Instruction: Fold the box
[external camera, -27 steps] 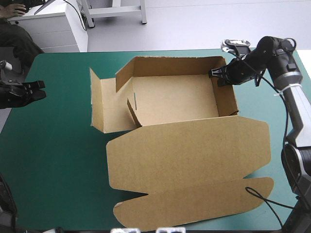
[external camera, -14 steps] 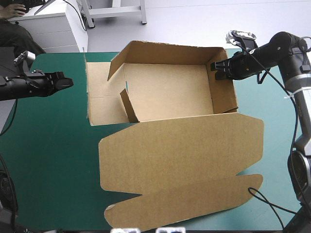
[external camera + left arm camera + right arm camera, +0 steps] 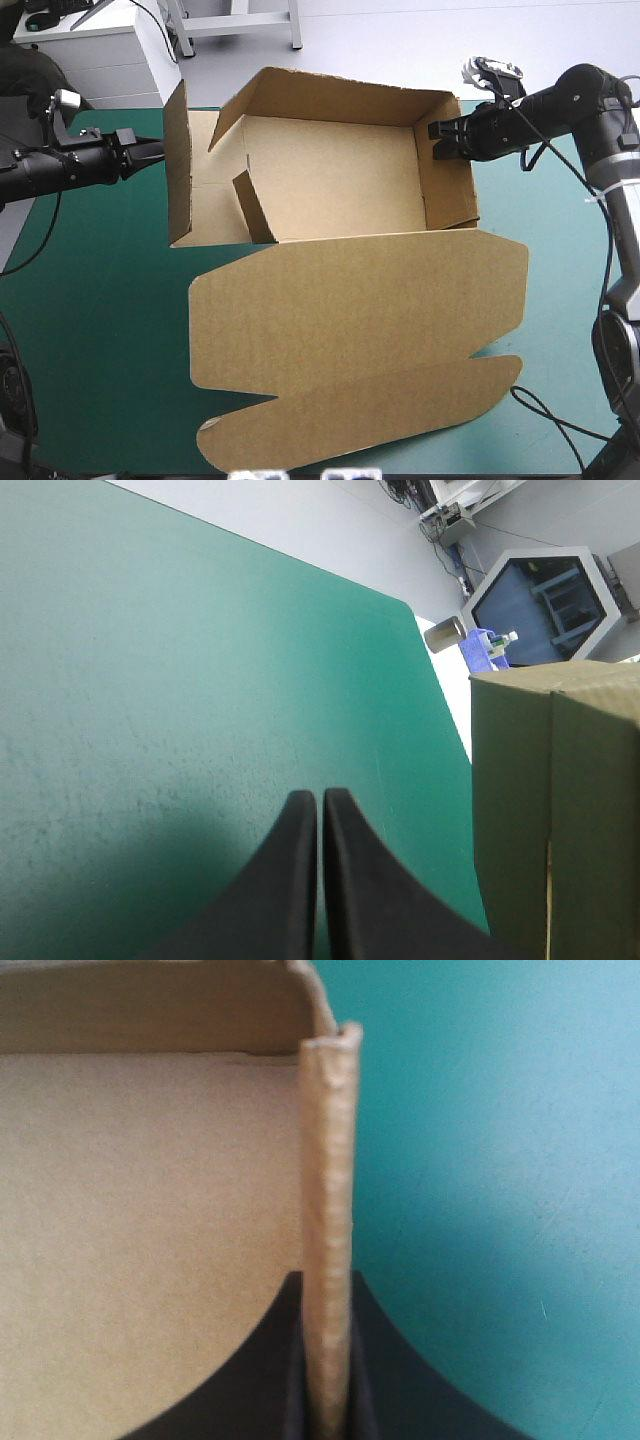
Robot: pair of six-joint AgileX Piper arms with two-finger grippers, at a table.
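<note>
The brown box (image 3: 340,190) is an open tray at the back of the table, with its far and right walls up and its lid (image 3: 360,310) flat toward the front edge. My right gripper (image 3: 440,135) is shut on the box's right wall (image 3: 328,1210), which runs between its fingers. The left side panel (image 3: 178,165) stands nearly upright, and a small inner flap (image 3: 250,205) leans inside. Just outside that panel, my left gripper (image 3: 158,152) is shut and holds nothing. In the left wrist view the box (image 3: 560,800) lies beside the left gripper (image 3: 320,805).
The teal-green cover (image 3: 100,330) shows bare at the left and along the right edge. The lid's rounded tuck flap (image 3: 370,420) reaches close to the table's front edge.
My left gripper has moved right, up to the left side panel, which now stands more upright. The whole box has shifted left, held by my right gripper.
</note>
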